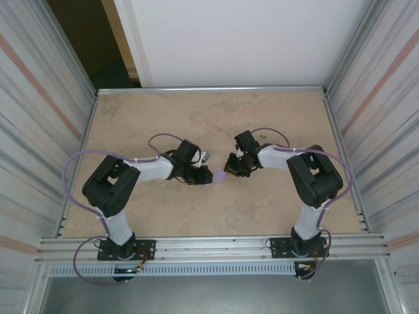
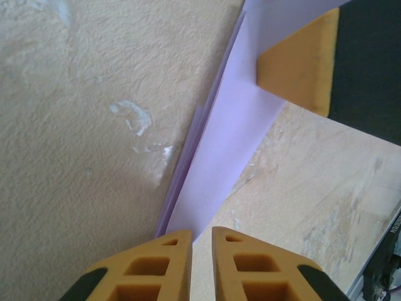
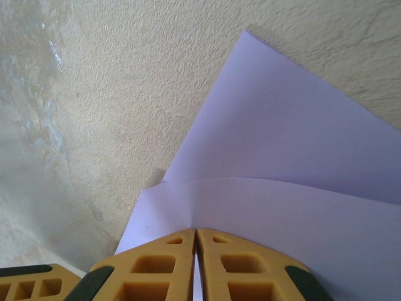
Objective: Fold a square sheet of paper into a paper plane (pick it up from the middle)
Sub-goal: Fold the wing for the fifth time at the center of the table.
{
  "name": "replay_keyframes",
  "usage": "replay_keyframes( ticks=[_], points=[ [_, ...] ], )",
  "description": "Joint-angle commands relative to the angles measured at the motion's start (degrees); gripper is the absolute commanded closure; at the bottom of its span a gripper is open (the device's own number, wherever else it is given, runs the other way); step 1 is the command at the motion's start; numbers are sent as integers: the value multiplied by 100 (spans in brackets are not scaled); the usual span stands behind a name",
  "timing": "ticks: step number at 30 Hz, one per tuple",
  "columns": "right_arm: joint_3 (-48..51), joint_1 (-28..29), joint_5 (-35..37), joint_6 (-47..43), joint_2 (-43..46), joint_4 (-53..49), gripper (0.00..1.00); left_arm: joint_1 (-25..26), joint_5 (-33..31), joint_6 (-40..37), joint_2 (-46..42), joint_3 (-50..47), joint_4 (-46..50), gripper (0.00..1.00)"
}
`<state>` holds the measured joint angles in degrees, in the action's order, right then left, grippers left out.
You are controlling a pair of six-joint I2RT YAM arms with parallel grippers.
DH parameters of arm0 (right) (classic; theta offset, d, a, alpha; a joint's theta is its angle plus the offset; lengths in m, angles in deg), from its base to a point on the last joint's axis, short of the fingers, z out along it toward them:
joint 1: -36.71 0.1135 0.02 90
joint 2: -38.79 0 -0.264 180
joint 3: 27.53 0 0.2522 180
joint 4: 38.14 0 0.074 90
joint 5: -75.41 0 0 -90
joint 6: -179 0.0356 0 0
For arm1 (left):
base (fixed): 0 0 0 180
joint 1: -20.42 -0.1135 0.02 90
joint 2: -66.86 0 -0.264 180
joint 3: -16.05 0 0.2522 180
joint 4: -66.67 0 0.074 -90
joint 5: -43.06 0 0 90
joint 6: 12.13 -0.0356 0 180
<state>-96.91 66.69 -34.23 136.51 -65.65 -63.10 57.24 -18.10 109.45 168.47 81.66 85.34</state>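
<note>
Left claw (image 1: pixel 203 175) part open at one end and right claw (image 1: pixel 230 171) clenched on the other end of paper (image 1: pixel 218 176), doubled over close to table (image 1: pixel 262 209) at centre frame, likely mid first fold; next, pressing layers flat, edges aligned, to set crease.

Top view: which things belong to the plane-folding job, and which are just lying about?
Job: lavender paper, folded over; left gripper, part open at it; right gripper, shut on it.
Not the job: table; white smears on it; aluminium rail at the near edge.
</note>
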Motion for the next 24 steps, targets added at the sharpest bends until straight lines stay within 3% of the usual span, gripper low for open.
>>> replay_keyframes(
  ticks=[1, 17, 24],
  points=[
    [256, -18, 604, 76, -607, -554, 89, -48, -115, -116, 99, 35, 170, 84],
    [303, -95, 635, 24, -648, -621, 89, -140, -148, -103, 341, -44, 186, 87],
    [-306, -29, 148, -353, -101, -507, 86, -138, -133, -81, 439, 57, 366, 90]
  ],
)
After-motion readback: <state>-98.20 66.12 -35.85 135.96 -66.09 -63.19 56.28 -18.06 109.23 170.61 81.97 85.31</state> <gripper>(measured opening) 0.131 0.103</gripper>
